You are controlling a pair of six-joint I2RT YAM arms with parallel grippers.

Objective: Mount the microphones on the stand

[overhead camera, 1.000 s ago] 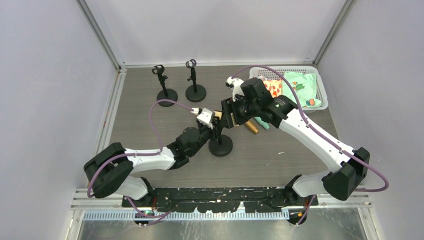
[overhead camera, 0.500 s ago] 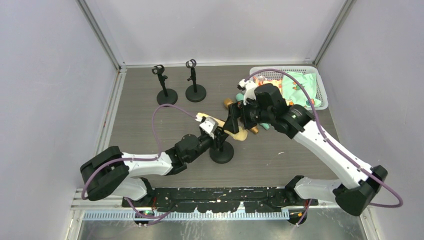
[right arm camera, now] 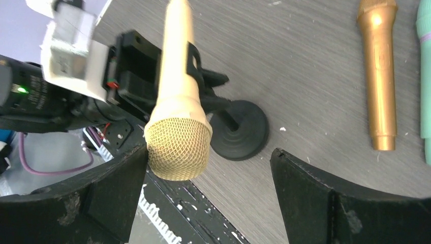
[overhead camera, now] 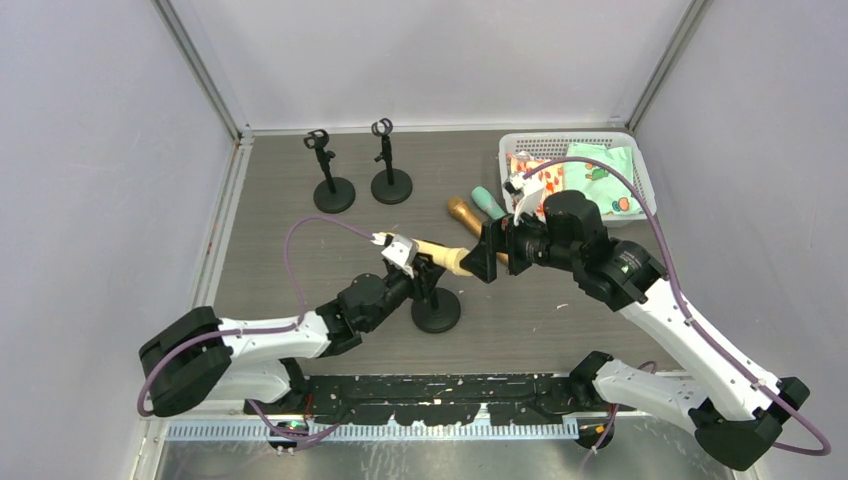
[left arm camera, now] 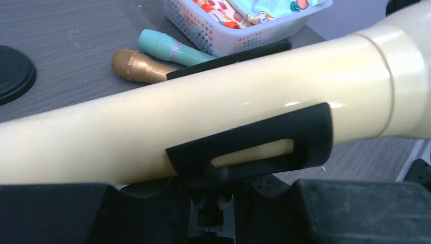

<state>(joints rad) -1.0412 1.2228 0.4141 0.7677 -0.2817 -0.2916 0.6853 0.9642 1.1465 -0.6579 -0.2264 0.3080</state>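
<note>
Right claw (right arm camera: 206, 162) now off cream-yellow microphone (right arm camera: 175, 76)

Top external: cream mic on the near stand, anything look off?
The cream-yellow microphone sits in the clip of the near stand but lies almost level, head overhanging toward the open right gripper. The left gripper is shut on the stand's stem. Nothing looks spilled or damaged.

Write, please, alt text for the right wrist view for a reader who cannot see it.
A cream-yellow microphone sits in the clip of a black stand, its mesh head pointing at the camera, framed by the open right gripper. To the right, a golden-brown microphone and a mint-green microphone lie on the table.
</note>
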